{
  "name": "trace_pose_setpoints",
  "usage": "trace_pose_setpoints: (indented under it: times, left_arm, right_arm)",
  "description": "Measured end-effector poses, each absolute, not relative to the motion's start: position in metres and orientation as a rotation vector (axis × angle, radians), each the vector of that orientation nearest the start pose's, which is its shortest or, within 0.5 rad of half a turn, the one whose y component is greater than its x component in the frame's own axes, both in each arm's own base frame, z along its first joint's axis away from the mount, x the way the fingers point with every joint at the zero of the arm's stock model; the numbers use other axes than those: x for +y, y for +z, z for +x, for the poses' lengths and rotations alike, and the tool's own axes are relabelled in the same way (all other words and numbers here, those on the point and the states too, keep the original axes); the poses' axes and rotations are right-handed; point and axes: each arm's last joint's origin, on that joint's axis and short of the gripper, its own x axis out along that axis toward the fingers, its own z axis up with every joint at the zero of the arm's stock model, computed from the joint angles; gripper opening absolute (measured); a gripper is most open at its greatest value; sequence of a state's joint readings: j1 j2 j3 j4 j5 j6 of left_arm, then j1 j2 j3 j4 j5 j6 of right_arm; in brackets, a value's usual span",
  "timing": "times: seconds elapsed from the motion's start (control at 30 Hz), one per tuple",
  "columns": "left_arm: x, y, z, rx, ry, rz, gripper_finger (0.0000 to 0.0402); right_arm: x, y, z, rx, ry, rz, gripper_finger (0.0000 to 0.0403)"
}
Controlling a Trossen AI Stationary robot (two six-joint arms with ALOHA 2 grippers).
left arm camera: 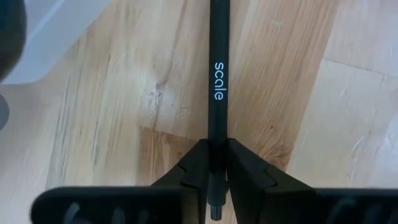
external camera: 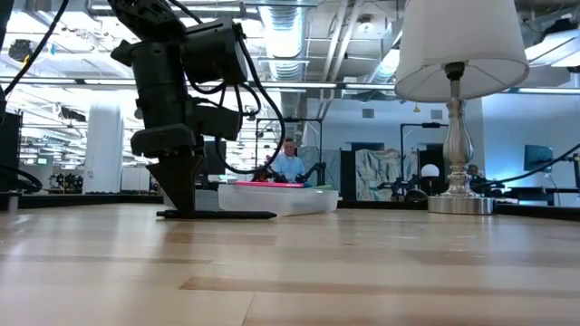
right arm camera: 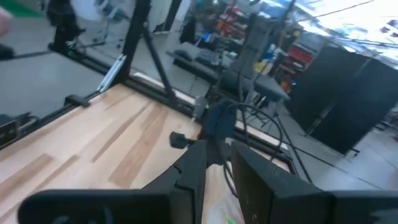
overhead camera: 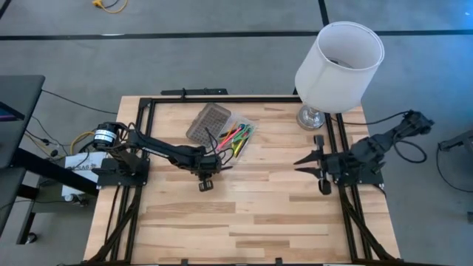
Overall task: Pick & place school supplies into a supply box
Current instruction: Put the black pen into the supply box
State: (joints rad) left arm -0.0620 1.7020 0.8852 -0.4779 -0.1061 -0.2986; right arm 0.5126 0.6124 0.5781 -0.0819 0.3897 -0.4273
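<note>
Wooden table (overhead camera: 251, 214): dark pen (left arm camera: 218, 93) between left gripper (left arm camera: 217, 180) fingers

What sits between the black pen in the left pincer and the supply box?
Nothing visible does. The left pincer pinches the black pen low on the table, close beside the box. Only bare wood shows between them in the high view; the box already holds coloured supplies.

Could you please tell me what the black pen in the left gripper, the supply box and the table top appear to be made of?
Black pen: looks like matte plastic, an even dark barrel with "scale" printed in pale letters.
Supply box: probably clear plastic, since the coloured supplies show through; its grey lid has a grid texture.
Table top: pale wood planks with visible grain and seams, with a low sheen.
</note>
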Motion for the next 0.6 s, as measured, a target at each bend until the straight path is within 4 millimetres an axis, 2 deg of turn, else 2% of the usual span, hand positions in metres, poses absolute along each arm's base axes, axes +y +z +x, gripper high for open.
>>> trace_pose_setpoints:
  times: [0.17, 0.6]
  left_arm:
    - [-0.015, 0.135, 0.292, 1.265, 0.246, -0.154, 0.0017]
    - [-0.014, 0.135, 0.292, 1.264, 0.266, -0.149, 0.0017]
  right_arm:
    - [0.057, 0.290, 0.135, 0.077, 0.110, -0.471, 0.0071]
    - [0.055, 0.281, 0.152, 0.139, 0.100, -0.479, 0.0071]
